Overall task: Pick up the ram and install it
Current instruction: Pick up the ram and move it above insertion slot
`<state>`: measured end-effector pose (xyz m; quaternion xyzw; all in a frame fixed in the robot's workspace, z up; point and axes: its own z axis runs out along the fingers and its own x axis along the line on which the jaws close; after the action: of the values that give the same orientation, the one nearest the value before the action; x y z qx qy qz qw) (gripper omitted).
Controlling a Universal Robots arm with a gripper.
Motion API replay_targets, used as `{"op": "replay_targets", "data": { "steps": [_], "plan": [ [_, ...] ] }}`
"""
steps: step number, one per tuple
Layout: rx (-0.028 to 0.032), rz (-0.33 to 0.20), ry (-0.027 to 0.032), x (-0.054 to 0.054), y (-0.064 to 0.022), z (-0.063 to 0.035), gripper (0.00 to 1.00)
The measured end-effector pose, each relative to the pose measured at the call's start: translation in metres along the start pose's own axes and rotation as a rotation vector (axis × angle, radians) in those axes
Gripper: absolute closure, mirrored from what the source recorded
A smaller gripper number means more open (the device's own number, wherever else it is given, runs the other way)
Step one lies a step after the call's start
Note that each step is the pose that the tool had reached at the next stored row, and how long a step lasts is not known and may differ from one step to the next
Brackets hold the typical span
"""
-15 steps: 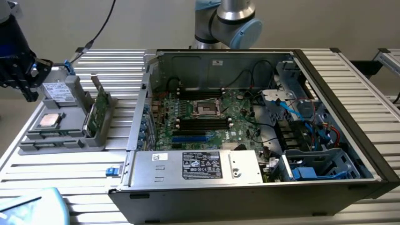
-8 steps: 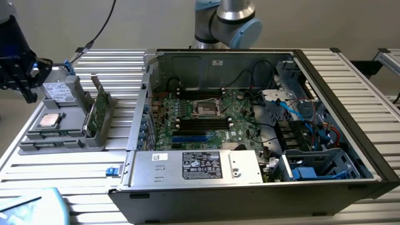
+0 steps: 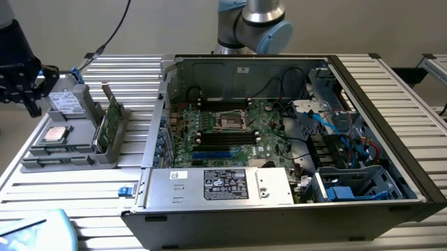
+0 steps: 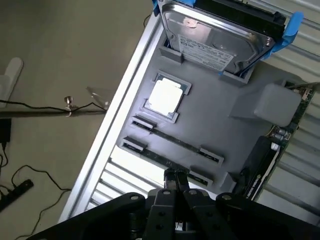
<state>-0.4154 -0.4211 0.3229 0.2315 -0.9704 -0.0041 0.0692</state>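
Observation:
Two ram sticks stand on edge in slots of the grey holder tray (image 4: 225,125): one ram stick (image 4: 172,141) farther from the tray's edge, the other ram stick (image 4: 150,156) along its edge. My gripper (image 4: 176,179) hangs above the edge-side stick, fingers pressed together with nothing between them. In the exterior view my gripper (image 3: 32,109) is at the left, above the tray's (image 3: 70,157) far corner. The open computer case (image 3: 279,209) holds the motherboard, whose black memory slots (image 3: 223,137) lie beside the processor socket (image 3: 231,120).
The tray also carries a hard drive (image 4: 215,40) in blue brackets, a square silver processor chip (image 4: 165,96) and a taller green board (image 3: 104,128) standing upright. A power supply (image 3: 223,185) and cables (image 3: 335,125) crowd the case. The slatted table drops to the floor (image 4: 50,60).

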Motion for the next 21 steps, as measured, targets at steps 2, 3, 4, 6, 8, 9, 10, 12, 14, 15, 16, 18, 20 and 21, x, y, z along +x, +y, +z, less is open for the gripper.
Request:
{"op": "replay_targets", "data": {
  "steps": [2, 3, 4, 6, 8, 9, 10, 12, 14, 15, 16, 18, 20, 21],
  "plan": [
    [0.0052, -0.037, 0.0007, 0.000, 0.0000, 0.0011, 0.89],
    [0.0080, -0.054, 0.0006, 0.000, 0.0000, 0.0017, 0.89],
    [0.0108, -0.073, 0.0006, 0.000, -0.0001, 0.0022, 0.89],
    [0.0164, -0.108, 0.0005, 0.000, -0.0001, 0.0033, 0.89],
    [0.0221, -0.144, 0.0003, -0.001, -0.0002, 0.0045, 0.89],
    [0.0247, -0.162, 0.0003, -0.001, -0.0002, 0.0051, 0.89],
    [0.0274, -0.180, 0.0006, -0.001, -0.0002, 0.0057, 0.89],
    [0.0325, -0.216, 0.0015, -0.001, -0.0003, 0.0070, 0.89],
    [0.0373, -0.252, 0.0027, -0.001, -0.0003, 0.0082, 0.89],
    [0.0398, -0.271, 0.0031, -0.001, -0.0003, 0.0089, 0.89],
    [0.0422, -0.288, 0.0037, -0.001, -0.0004, 0.0096, 0.89],
    [0.0469, -0.324, 0.0052, -0.001, -0.0004, 0.0111, 0.89],
    [0.0516, -0.360, 0.0065, -0.002, -0.0005, 0.0129, 0.89],
    [0.0539, -0.378, 0.0071, -0.002, -0.0005, 0.0137, 0.89]
  ]
}}
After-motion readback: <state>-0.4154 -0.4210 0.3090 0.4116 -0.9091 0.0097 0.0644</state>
